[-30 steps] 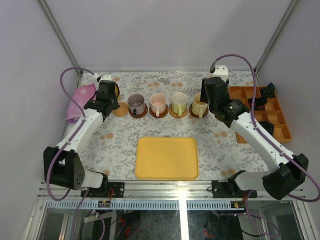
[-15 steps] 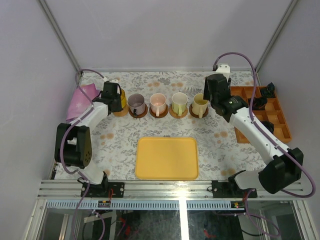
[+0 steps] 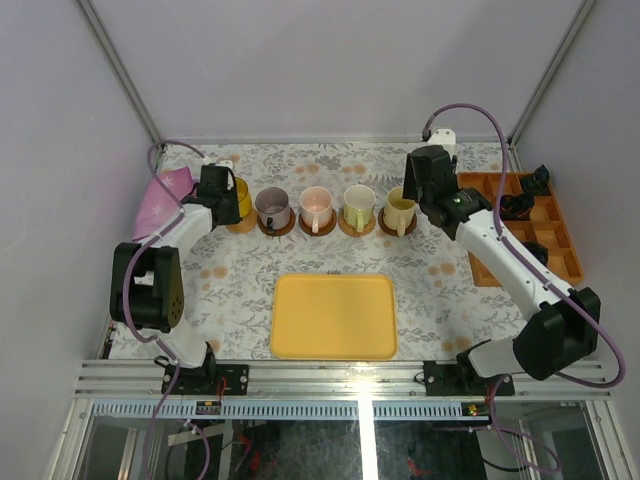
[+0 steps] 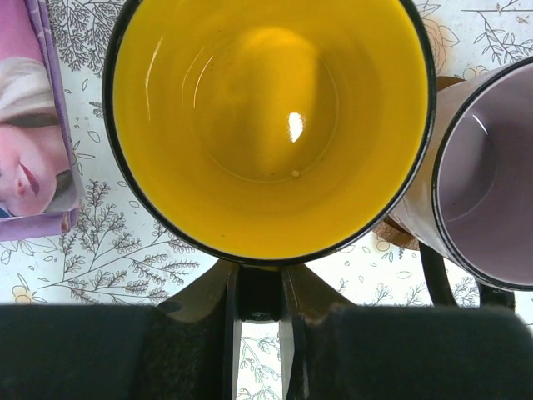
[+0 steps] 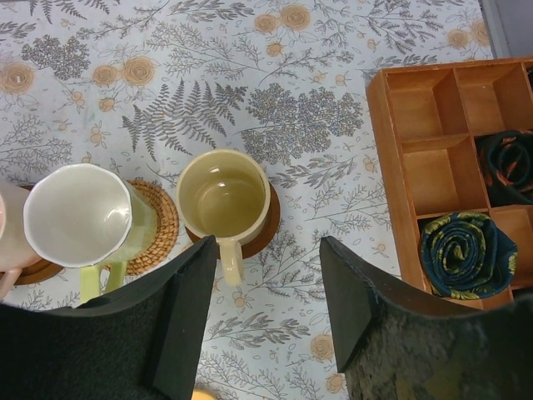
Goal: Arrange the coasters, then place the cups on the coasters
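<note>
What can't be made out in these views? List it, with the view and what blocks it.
- Left wrist: whatever the yellow cup stands on is hidden by the cup itself.
- Left wrist: the purple-grey cup is cut off by the right edge.
- Right wrist: the pink cup is almost wholly cut off by the left edge.
- Top external: the dark items in the orange box are too small to identify.

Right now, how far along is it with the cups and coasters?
Done: the purple-grey cup, pink cup, white cup with green handle and cream cup each sit on a coaster, in a row. In hand: the left gripper grips the yellow cup at the leftmost coaster. Left, it seems: settle it there and release.
</note>
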Tool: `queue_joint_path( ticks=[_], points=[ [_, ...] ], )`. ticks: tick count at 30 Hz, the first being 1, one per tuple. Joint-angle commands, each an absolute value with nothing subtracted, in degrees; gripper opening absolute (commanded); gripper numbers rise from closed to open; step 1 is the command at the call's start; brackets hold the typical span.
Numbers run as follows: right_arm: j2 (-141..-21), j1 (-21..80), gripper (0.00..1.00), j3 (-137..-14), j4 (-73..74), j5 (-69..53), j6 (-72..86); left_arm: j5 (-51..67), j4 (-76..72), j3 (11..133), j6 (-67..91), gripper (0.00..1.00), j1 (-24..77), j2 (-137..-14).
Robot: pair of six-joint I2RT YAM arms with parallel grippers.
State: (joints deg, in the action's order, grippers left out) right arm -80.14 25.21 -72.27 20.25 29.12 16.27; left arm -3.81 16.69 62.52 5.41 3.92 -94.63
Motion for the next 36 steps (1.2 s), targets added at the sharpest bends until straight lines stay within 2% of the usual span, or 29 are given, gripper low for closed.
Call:
queue_joint_path(
  ticks=[1, 36],
  points=[
    [-81.04, 24.82, 0.60, -75.53, 19.11, 27.53, 17.34, -2.11, 9.61, 61.99, 4.42, 0.00, 3.17, -94.50],
    [-84.83, 24.83, 0.59, -76.96, 20.39, 24.50, 19.34, -1.01, 10.99, 58.69, 5.16, 0.00, 3.07, -93.55]
  ],
)
